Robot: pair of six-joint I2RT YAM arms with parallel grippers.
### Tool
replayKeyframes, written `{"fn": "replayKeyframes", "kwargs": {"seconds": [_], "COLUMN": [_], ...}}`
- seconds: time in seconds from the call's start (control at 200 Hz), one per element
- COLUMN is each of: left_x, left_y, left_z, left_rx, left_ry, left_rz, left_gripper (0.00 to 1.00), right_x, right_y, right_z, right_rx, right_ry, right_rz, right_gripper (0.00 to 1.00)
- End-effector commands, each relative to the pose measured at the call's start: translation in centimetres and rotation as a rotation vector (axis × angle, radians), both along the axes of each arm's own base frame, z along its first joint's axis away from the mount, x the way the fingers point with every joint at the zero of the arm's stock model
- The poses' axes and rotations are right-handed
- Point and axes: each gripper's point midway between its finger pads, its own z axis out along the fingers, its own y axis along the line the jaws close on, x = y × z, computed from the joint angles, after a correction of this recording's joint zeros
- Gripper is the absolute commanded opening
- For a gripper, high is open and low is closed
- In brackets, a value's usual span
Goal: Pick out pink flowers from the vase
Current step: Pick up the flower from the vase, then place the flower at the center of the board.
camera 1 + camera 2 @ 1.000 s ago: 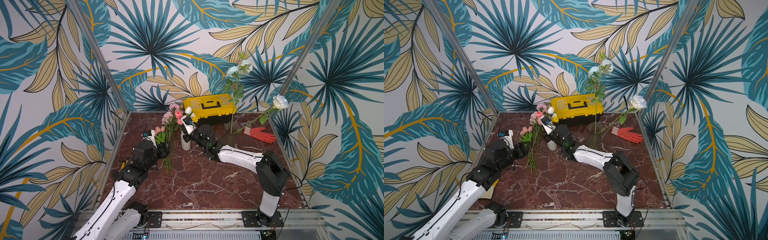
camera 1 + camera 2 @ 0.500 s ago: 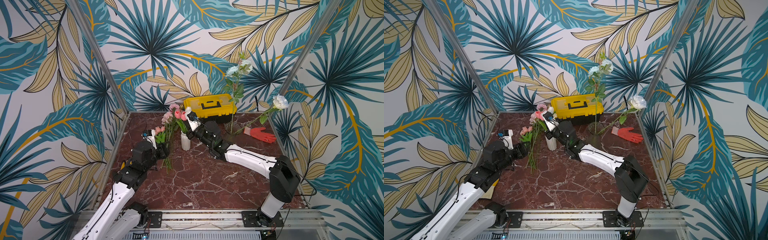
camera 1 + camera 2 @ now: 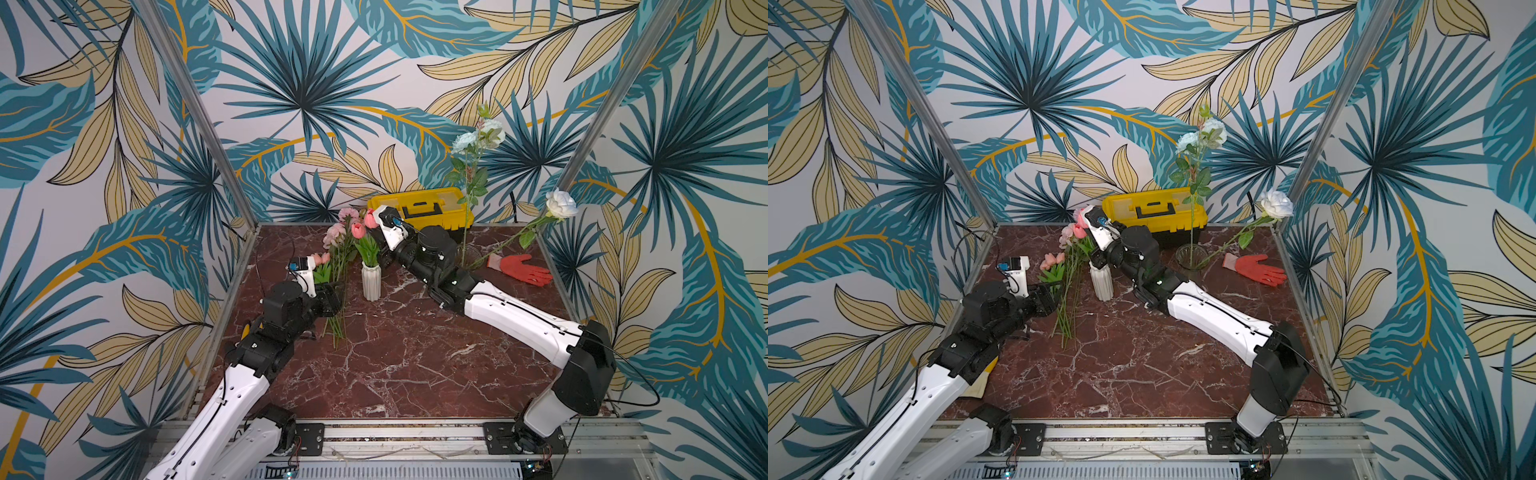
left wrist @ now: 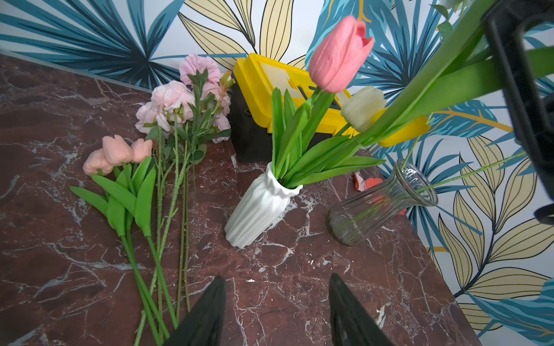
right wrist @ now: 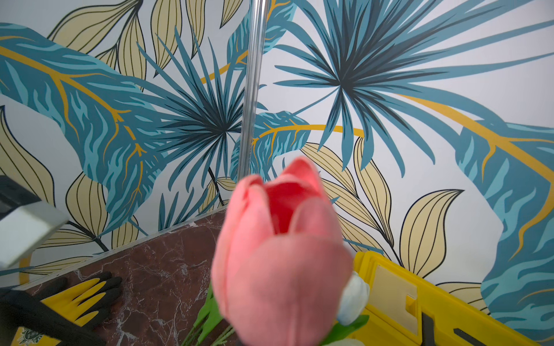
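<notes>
pulling-out step in hand. clamped with the right gripper (image 3: 374, 239) on the stem of a pink tulip (image 5: 281, 263), holding its bloom above the white vase (image 4: 263, 206) toward the back edge of the table (image 3: 415, 353), lower stem seemingly not yet clear of the mouth. hovering with the left gripper (image 4: 276, 278), jaws apart and empty, beside picked pink flowers (image 4: 171, 99) lying toward the left edge. next, probably: lift straight up until free, without tipping the vase, then lay beside them.

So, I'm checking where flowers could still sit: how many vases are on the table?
2. The white vase stands mid-table; the glass vase stands farther back, by the toolbox. No other shows, though the arms may hide one.
</notes>
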Motion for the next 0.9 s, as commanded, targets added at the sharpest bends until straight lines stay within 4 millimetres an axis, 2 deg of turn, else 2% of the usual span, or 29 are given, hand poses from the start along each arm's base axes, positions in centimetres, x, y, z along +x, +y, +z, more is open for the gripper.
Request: {"fn": "replayKeyframes", "kwargs": {"seconds": [0.0,0.195,0.396,0.571,0.711,0.896], "left_x": [-0.4,-0.5,-1.2,-1.1,-1.9,-2.9], "left_y": [-0.6,-1.1,-3.0,-3.4,-4.9,-7.5], "left_z": [4.5,6.0,7.3,8.7,9.8,9.6], "left_rx": [-0.026,0.053,0.136,0.157,0.191,0.309], "left_ry": [-0.138,-0.222,-0.307,-0.357,-0.466,-0.577], "left_rz": [-0.041,-0.097,-0.239,-0.268,-0.355,-0.484], "left_gripper": [0.56,0.56,0.56,0.56,0.57,0.57], "right_x": [-1.3,-3.2,-5.6,-7.6,-9.0,-9.8], "right_y": [-0.7,-1.9,-3.0,-3.7,-3.9,-4.1], "right_z": [2.2,6.2,10.7,13.3,13.4,11.2], "right_rx": [-0.022,0.021,0.091,0.138,0.157,0.213], "right_ry": [-0.001,-0.031,-0.065,-0.080,-0.044,0.011], "right_rz": [0.017,0.047,0.105,0.163,0.218,0.253], "right_gripper": [0.02,0.00,0.00,0.00,0.00,0.00]}}
